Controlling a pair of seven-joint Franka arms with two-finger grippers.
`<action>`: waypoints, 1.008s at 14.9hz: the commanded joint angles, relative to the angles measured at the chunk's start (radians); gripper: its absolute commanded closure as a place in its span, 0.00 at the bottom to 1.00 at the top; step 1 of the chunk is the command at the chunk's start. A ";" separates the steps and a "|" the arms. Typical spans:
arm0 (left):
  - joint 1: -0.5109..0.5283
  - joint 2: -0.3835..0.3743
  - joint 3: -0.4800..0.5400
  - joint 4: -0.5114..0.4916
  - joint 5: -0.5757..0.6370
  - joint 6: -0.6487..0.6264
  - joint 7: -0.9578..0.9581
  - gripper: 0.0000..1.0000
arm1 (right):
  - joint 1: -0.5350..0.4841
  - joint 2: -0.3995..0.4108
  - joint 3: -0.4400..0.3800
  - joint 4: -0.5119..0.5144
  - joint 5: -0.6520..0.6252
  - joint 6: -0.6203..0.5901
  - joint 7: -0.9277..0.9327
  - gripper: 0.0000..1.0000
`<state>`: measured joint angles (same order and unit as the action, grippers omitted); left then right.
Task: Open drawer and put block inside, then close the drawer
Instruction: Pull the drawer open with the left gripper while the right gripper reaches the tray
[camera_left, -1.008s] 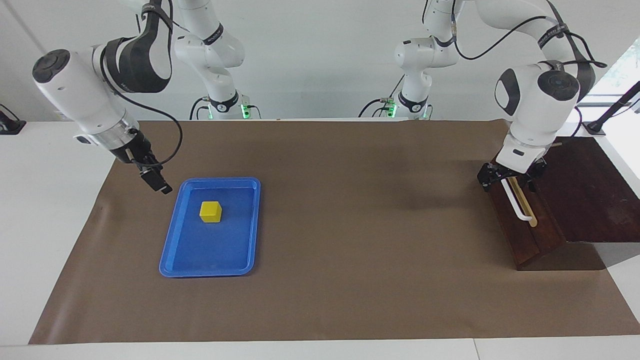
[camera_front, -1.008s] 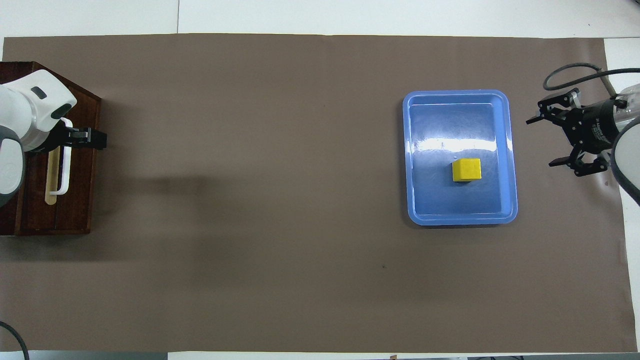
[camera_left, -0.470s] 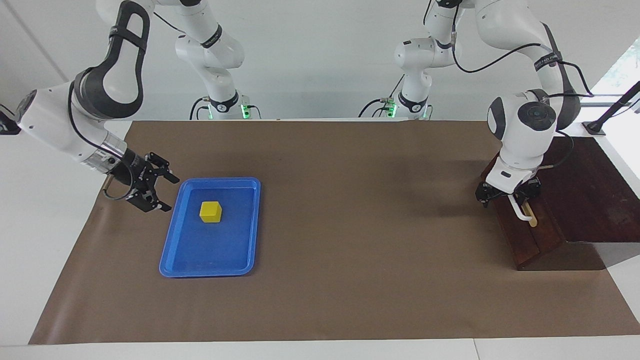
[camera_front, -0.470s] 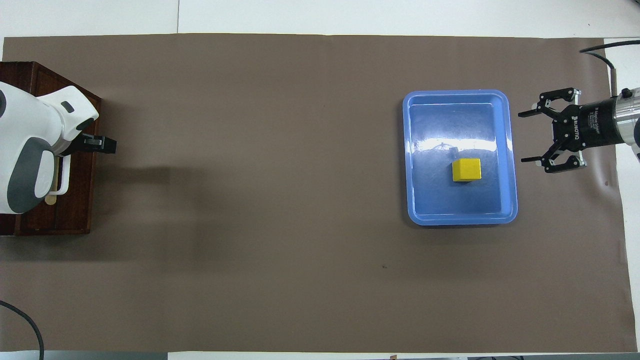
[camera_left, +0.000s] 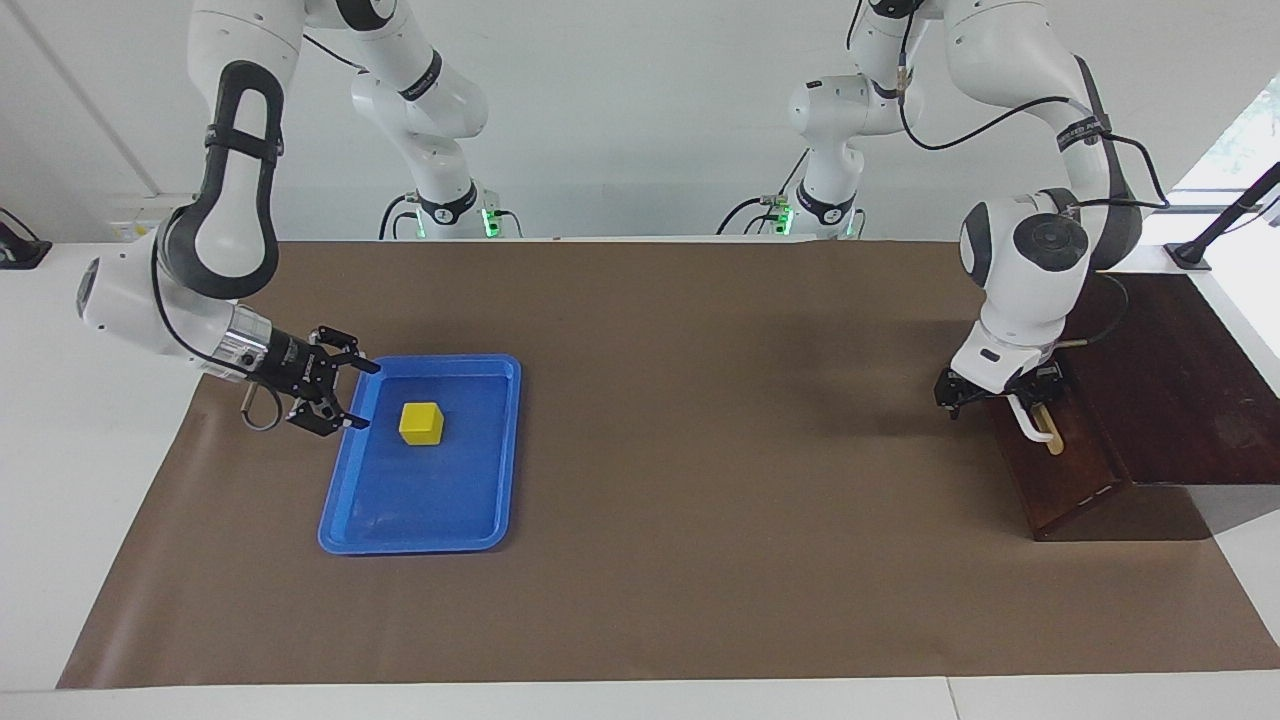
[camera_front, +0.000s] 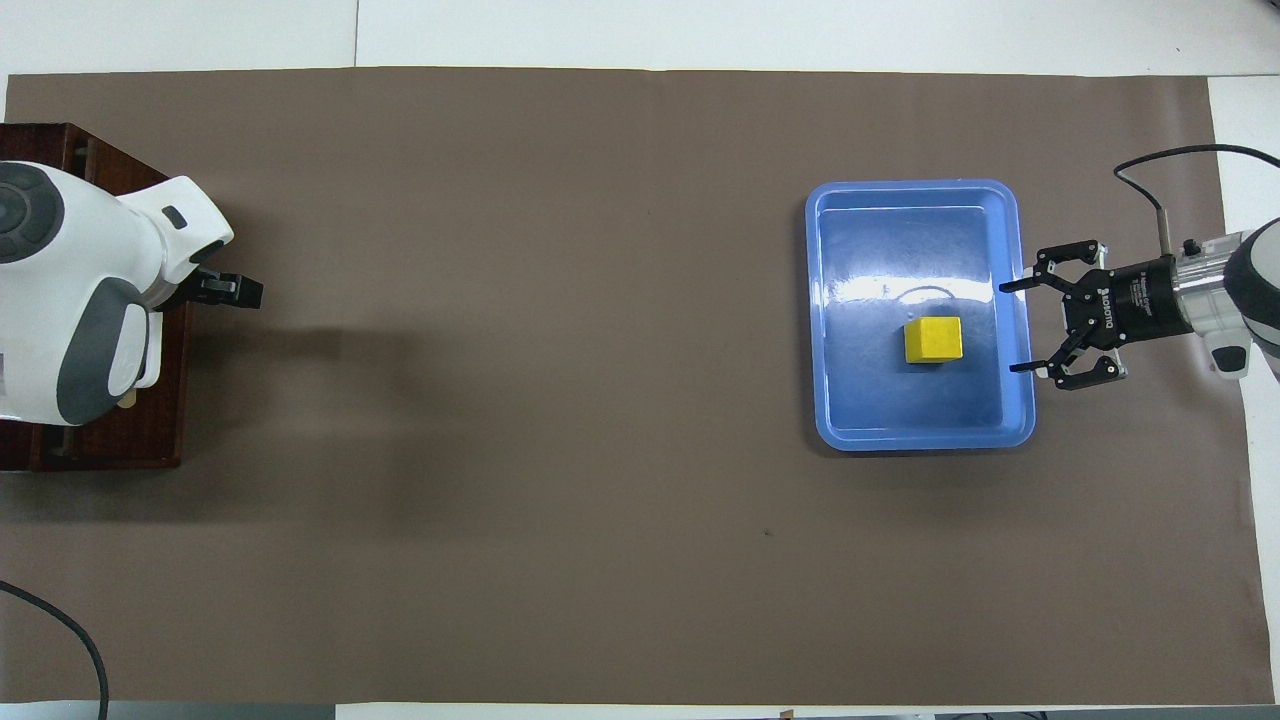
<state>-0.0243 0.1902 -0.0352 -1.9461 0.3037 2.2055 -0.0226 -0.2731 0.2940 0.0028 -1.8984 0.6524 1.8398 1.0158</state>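
Note:
The small yellow block (camera_left: 421, 423) sits in the blue tray (camera_left: 420, 535) at the right arm's end of the table; it also shows in the overhead view (camera_front: 933, 340). My right gripper (camera_left: 357, 396) is open and well above the tray's outer rim, jaws facing the block without touching it; in the overhead view it (camera_front: 1016, 327) spans the rim of the tray (camera_front: 920, 440). The dark wooden drawer (camera_left: 1065, 475) is slightly open in its box at the left arm's end. My left gripper (camera_left: 1000, 392) is at the white handle (camera_left: 1035, 425) and hides most of it.
A brown mat (camera_left: 700, 450) covers the table between the tray and the drawer box (camera_left: 1180, 390). In the overhead view the left arm's white wrist covers most of the drawer box (camera_front: 120, 445). White table margins border the mat.
My right gripper has swung down and in toward the tray, ending above its rim beside the block. My left hand has lowered along the handle. The block has not moved; the drawer has slid out a little.

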 joint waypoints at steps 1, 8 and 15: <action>-0.074 -0.003 0.003 -0.001 0.018 -0.004 -0.077 0.00 | -0.014 0.007 0.009 -0.031 0.041 -0.010 -0.045 0.02; -0.207 -0.002 0.001 0.028 0.012 -0.052 -0.200 0.00 | -0.003 0.011 0.009 -0.097 0.092 0.078 -0.054 0.02; -0.220 -0.003 0.003 0.048 0.011 -0.081 -0.198 0.00 | 0.008 0.030 0.011 -0.136 0.121 0.164 -0.084 0.02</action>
<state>-0.2334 0.1899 -0.0395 -1.9224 0.3059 2.1584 -0.2045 -0.2646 0.3165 0.0106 -2.0122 0.7317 1.9728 0.9819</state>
